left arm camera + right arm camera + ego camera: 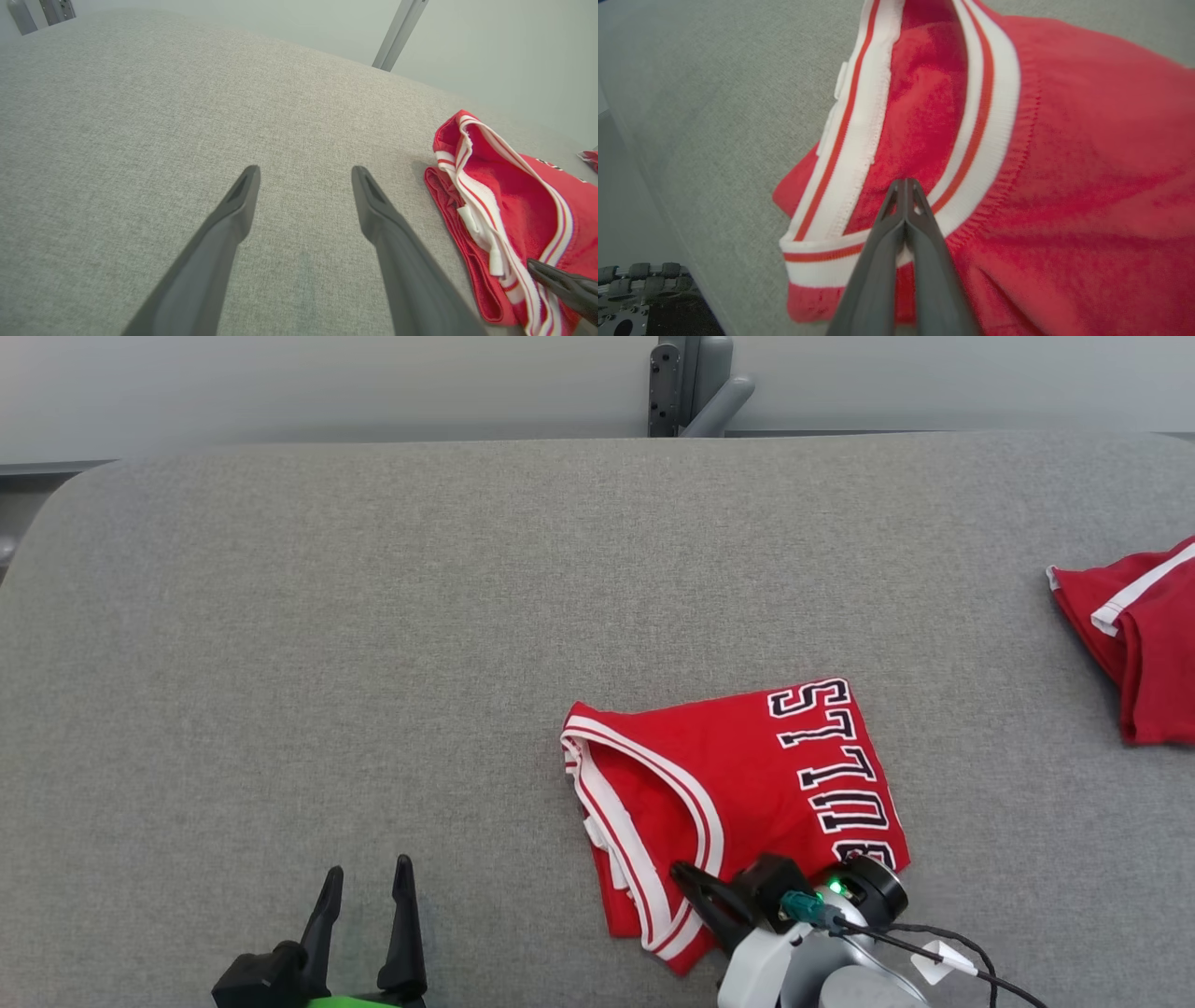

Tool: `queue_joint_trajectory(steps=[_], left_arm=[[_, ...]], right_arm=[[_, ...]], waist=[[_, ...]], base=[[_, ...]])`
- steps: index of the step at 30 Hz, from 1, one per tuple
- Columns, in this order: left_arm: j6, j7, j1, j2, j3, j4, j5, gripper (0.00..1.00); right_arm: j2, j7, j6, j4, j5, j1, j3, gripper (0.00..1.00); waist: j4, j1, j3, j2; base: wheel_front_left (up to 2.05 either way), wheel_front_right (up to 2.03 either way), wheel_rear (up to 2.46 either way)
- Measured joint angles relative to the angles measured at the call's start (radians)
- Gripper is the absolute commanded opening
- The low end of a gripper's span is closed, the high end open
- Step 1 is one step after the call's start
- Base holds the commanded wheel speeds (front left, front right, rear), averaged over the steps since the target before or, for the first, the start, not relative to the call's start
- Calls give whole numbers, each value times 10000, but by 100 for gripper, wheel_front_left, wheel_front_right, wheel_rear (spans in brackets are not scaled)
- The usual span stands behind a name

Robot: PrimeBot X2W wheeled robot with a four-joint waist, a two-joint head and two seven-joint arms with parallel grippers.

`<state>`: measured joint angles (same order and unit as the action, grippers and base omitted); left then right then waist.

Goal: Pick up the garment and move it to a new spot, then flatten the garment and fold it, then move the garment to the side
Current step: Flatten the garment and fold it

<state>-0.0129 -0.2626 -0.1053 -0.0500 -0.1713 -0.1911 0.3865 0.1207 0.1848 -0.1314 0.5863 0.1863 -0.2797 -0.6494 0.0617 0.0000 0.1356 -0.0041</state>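
Closest to you, your left pincer (pixel 369 866) is wide open and holds nothing. It hangs over bare grey tabletop (pixel 373 616), well apart from the work.

Your right pincer (pixel 681 874) is squeezed shut. In the right wrist view its tips sit on the white and red neck band of the red shirt (pixel 747 784). You cannot tell if any cloth is pinched between them.

The shirt lies near the front edge of the tabletop, a bit to your right. It looks folded into a small neat pile, with black and white letters along its right side. So the step in hand seems to be smoothing the fold, before the last one: moving it to the side.

For that move you need a good hold through all the layers, or the fold may fall open.

Farther off, at the far right, lies another red cloth (pixel 1139 635).
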Motion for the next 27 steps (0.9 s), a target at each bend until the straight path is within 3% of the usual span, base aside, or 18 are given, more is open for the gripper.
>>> queue_joint_trajectory(steps=[13, 27], left_arm=[[13, 0, 165, 0, -90, -107, 104, 100], [27, 0, 174, 0, -186, -209, 178, 100]], right_arm=[[-495, -456, 12, 1191, 1335, -1208, -1791, 0], [-694, -336, 4, 1521, 2525, -1990, -2780, 0]], waist=[[244, 0, -2, 0], [543, 0, -137, 0]], base=[[0, 0, 0], [0, 0, 0]])
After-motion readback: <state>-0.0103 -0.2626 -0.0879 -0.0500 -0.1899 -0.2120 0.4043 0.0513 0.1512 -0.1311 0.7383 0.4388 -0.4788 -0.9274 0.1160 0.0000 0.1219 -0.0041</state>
